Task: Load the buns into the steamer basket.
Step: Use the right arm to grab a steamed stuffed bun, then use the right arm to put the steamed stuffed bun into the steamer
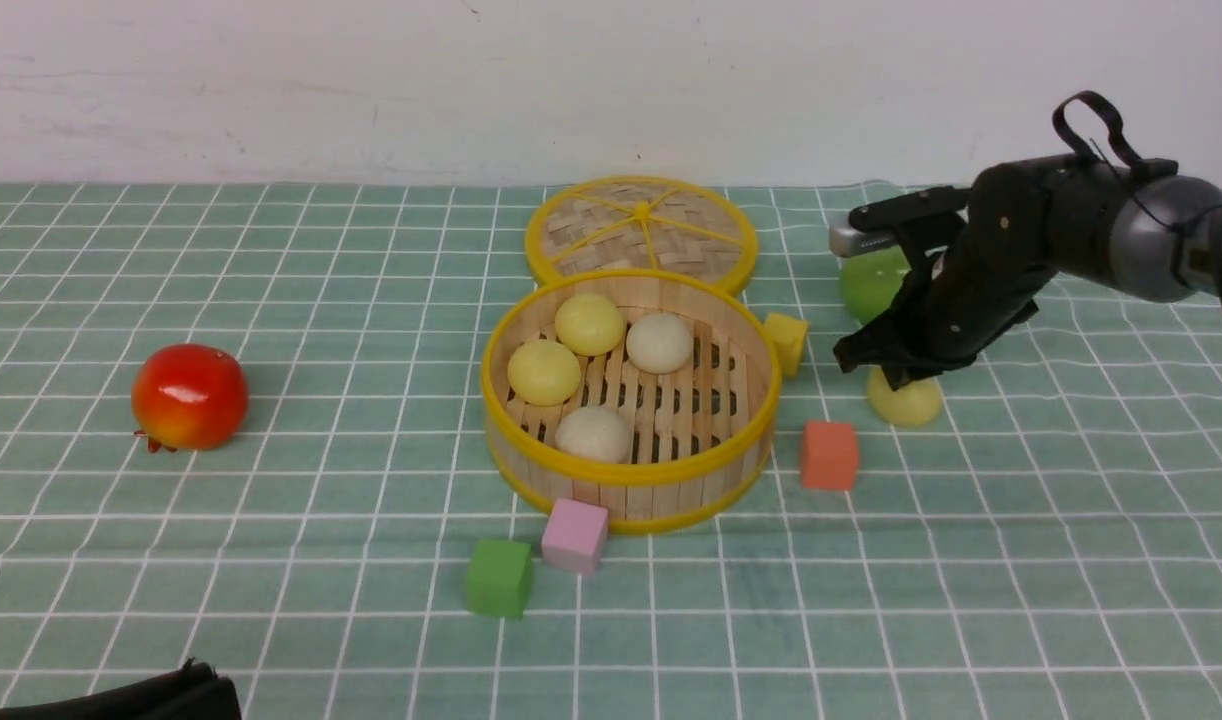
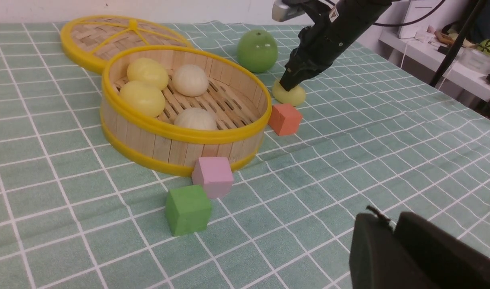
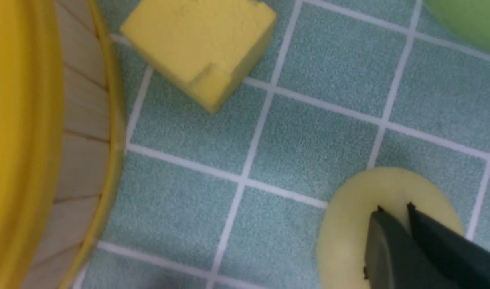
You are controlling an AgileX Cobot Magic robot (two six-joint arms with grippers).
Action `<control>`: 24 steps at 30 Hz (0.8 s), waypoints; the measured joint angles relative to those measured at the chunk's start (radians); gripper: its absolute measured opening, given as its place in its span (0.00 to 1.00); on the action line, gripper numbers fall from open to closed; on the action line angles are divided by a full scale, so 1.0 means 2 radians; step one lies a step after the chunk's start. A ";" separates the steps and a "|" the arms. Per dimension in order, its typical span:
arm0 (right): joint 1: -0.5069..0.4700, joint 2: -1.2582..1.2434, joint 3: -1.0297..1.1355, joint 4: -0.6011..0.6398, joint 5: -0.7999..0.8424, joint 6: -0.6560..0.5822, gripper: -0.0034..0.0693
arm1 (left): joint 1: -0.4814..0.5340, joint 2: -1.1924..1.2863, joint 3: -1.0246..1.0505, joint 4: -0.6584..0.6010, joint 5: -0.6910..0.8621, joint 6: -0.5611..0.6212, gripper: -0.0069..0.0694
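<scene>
Now we see our right gripper [image 1: 893,380] closed up, its tip atop a yellow bun [image 1: 913,405] at center right, beside the steamer basket [image 1: 626,476].

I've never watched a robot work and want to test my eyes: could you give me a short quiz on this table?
1. How many buns lie in the steamer basket?
2. True or false: the green apple sits inside the basket.
3. Which cube is nearest the bun outside the basket? A orange cube, B pink cube, C green cube.
Key: 1 four; 2 false; 3 A.
</scene>
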 joint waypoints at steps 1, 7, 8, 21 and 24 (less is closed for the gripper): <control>0.000 -0.007 0.000 0.000 0.006 -0.002 0.05 | 0.000 0.000 0.000 0.000 0.000 0.000 0.18; 0.024 -0.086 0.000 0.076 0.050 -0.055 0.05 | 0.000 0.000 0.000 0.000 0.000 0.000 0.19; 0.039 -0.098 0.000 0.111 0.051 -0.079 0.05 | 0.000 0.000 0.000 0.000 0.000 0.000 0.19; 0.111 -0.022 0.000 0.188 -0.055 -0.120 0.10 | 0.000 0.000 0.000 0.000 0.000 0.000 0.21; 0.114 0.000 0.000 0.192 -0.084 -0.118 0.19 | 0.000 0.000 0.000 0.000 0.000 0.000 0.22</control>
